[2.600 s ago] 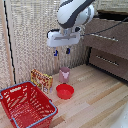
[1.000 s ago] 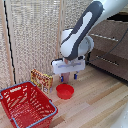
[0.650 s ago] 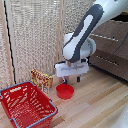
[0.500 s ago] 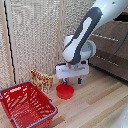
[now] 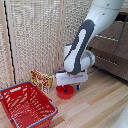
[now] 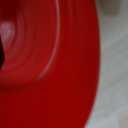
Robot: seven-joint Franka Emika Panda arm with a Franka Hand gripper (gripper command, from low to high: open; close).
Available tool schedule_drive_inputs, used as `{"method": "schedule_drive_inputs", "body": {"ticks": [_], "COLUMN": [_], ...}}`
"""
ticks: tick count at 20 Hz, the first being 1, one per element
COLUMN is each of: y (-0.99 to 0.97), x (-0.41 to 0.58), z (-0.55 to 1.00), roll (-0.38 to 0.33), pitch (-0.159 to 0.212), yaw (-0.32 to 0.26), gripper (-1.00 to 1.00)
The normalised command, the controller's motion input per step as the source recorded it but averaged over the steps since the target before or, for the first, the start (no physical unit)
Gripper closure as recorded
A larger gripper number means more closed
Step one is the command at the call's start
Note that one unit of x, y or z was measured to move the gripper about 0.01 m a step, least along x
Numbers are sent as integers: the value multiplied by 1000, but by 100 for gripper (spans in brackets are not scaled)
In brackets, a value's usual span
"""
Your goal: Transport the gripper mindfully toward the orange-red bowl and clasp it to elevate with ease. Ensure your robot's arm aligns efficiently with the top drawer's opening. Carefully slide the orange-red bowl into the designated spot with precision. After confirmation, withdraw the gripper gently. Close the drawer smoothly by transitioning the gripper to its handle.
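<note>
While the orange-red bowl (image 5: 64,92) sits on the wood floor (image 5: 95,107) at lower centre of the exterior view, the end effector (image 5: 70,88) is right down on it; the gripper is open. Wrist view: bowl (image 6: 50,70) fills frame. Red mesh basket (image 5: 27,105) lower left, snack bag (image 5: 42,80) between, dresser drawers (image 5: 110,47) upper right.

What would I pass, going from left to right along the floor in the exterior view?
Red mesh basket → yellow-and-red snack packet → orange-red bowl, with the white end effector right over it → dark wooden dresser at the exterior view's right.
</note>
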Motion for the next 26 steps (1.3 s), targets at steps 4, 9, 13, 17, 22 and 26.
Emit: {"method": "schedule_drive_inputs", "body": {"ticks": [4, 9, 13, 17, 22, 26], "y": [0, 7, 29, 16, 106, 38], "x": [-31, -78, -81, -100, -94, -94], "z": [-179, 0, 0, 0, 43, 380], "roll": [-29, 0, -4, -7, -11, 0], "pitch": [-94, -14, -1, -2, 0, 18], "yaw": [73, 3, 2, 0, 0, -11], "gripper": [100, 100, 100, 100, 100, 100]}}
